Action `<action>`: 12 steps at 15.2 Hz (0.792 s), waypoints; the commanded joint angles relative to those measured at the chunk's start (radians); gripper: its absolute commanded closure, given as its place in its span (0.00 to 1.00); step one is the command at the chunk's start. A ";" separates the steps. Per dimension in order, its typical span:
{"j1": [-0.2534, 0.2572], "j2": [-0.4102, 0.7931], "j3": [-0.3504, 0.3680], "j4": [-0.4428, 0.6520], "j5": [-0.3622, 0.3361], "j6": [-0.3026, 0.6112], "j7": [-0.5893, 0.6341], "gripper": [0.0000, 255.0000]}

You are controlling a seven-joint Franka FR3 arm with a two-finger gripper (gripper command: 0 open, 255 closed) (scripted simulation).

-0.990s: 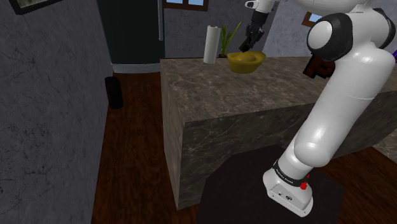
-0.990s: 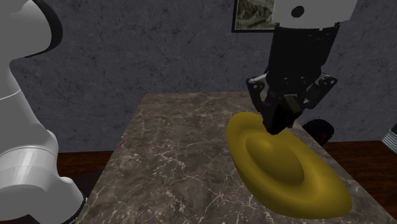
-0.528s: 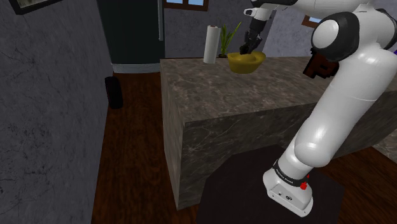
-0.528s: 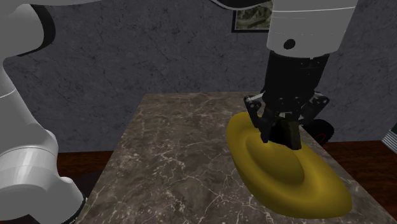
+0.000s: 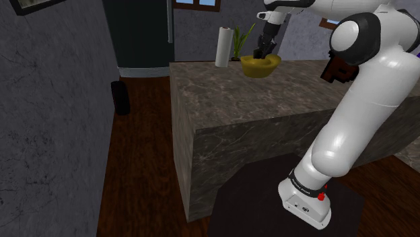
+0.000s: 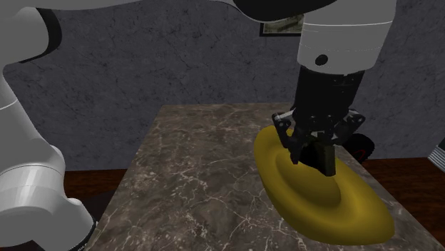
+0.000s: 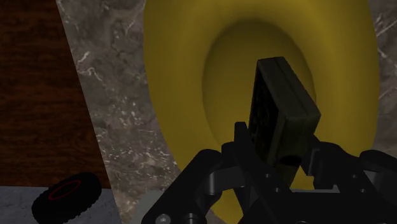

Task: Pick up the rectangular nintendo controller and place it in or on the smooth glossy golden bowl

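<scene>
The golden bowl (image 6: 356,208) lies at the far end of the marble counter (image 6: 192,171). My black gripper (image 6: 315,152) hangs just above the bowl's hollow, pointing down into it. In the wrist view the gripper (image 7: 280,158) is shut on a dark rectangular controller (image 7: 280,108), which sticks out past the fingertips over the bowl's (image 7: 178,76) inner dip. In the second exterior view the controller (image 6: 326,160) is a dark slab between the fingers, close to the bowl's surface. In the shoulder view the gripper (image 5: 260,50) sits over the bowl (image 5: 260,66) at the counter's far edge.
A white paper roll (image 5: 223,46) and a green plant (image 5: 243,39) stand beside the bowl. A black ring with a red line (image 7: 65,196) lies beyond the counter's end. A brown object (image 5: 334,69) shows behind the arm. A dark cylinder (image 5: 121,97) stands on the wooden floor.
The gripper has come down and moved from the bowl's rim toward its middle, carrying the controller. Its fingers have stayed shut on it.
</scene>
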 commanded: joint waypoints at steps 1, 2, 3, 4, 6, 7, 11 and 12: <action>0.000 0.000 0.000 0.000 0.000 0.000 0.000 0.00; 0.000 0.000 0.000 0.000 0.000 0.000 0.000 0.00; 0.000 0.000 0.000 0.000 0.000 0.000 0.000 0.00; 0.000 0.000 0.000 0.000 0.000 0.000 0.000 0.00; 0.000 0.000 0.000 0.000 0.000 0.000 0.000 0.00; -0.002 0.005 -0.002 0.039 0.003 -0.035 -0.002 0.00; -0.013 0.031 -0.009 0.161 0.020 -0.137 -0.011 0.00; -0.013 0.031 -0.009 0.161 0.019 -0.137 -0.011 0.00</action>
